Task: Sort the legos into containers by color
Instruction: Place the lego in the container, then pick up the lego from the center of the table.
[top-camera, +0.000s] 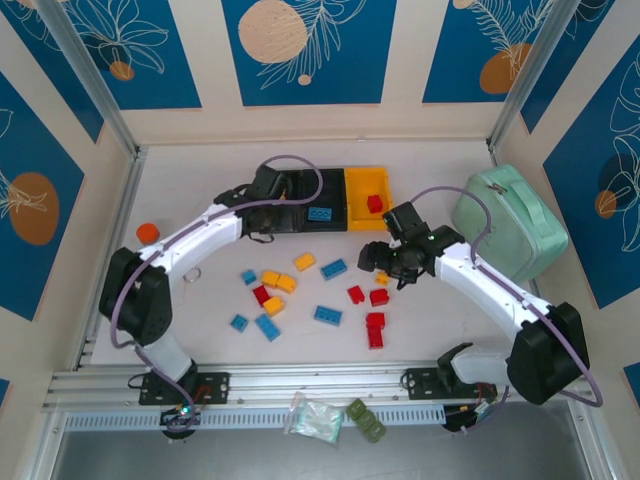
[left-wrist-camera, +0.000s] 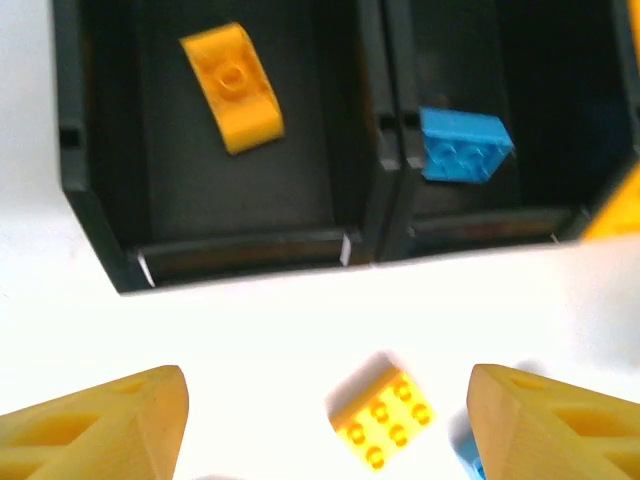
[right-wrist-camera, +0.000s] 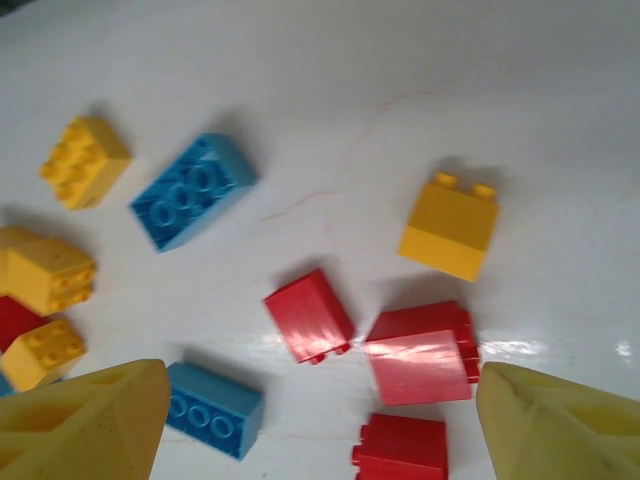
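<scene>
Left claw (left-wrist-camera: 328, 415) open, empty, beside bins (left-wrist-camera: 375, 150); right claw (right-wrist-camera: 322, 405) open above legos (right-wrist-camera: 195, 190)

Blue lego (left-wrist-camera: 465, 462) cut off btm edge, yellow bin (left-wrist-camera: 620, 205) clipped rt edge, red lego (right-wrist-camera: 402, 448) cut off btm.

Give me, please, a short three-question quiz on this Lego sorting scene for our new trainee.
1. True or false: a red brick lies in the yellow bin.
2. Which colour is the brick in the middle black bin? A red, B blue, C yellow.
3. Fill in: the left gripper is ____ (open or shut), with nothing held in it.
Key: 1 true; 2 B, the blue brick; 3 open.
</scene>
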